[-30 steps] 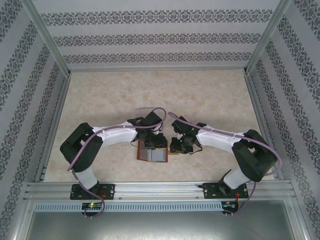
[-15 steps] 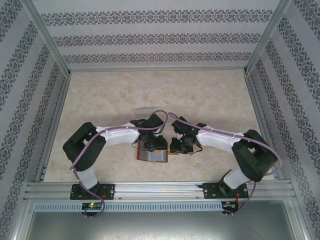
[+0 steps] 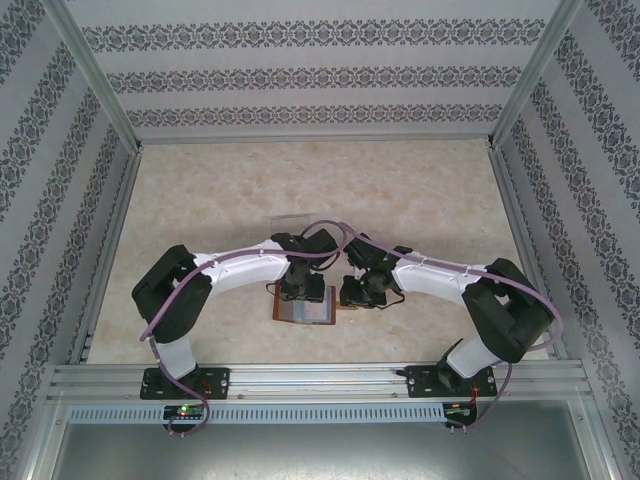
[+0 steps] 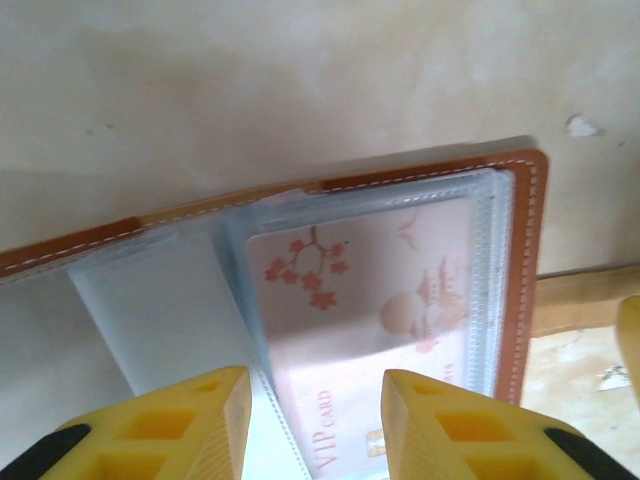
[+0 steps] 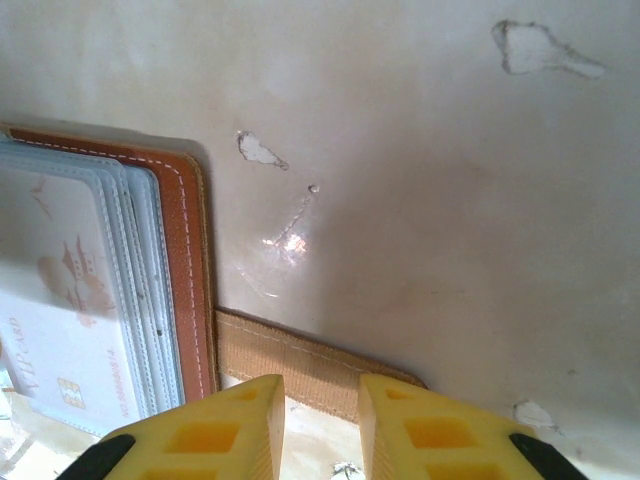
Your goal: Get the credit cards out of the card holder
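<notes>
Two arms meet in the middle of the bench, and I am looking down at them from the top camera. The card holder lies open and flat on the bench, near the front edge, between the two arms. Its brown leather edge goes around a stack of clear pockets.

My left gripper hangs right over the open card holder. From the left wrist camera I see its yellow fingers spread apart with nothing between them. Under them is a card with pink flowers and the words VIP CARD. It sits inside the top clear pocket.

My right gripper is just beside the card holder's right edge. Its fingers are close together with a small gap, and I see nothing in the gap. Their tips are over the tan strap that sticks out from the holder. I cannot tell if they touch it.

A clear tray sits farther back on the bench.
</notes>
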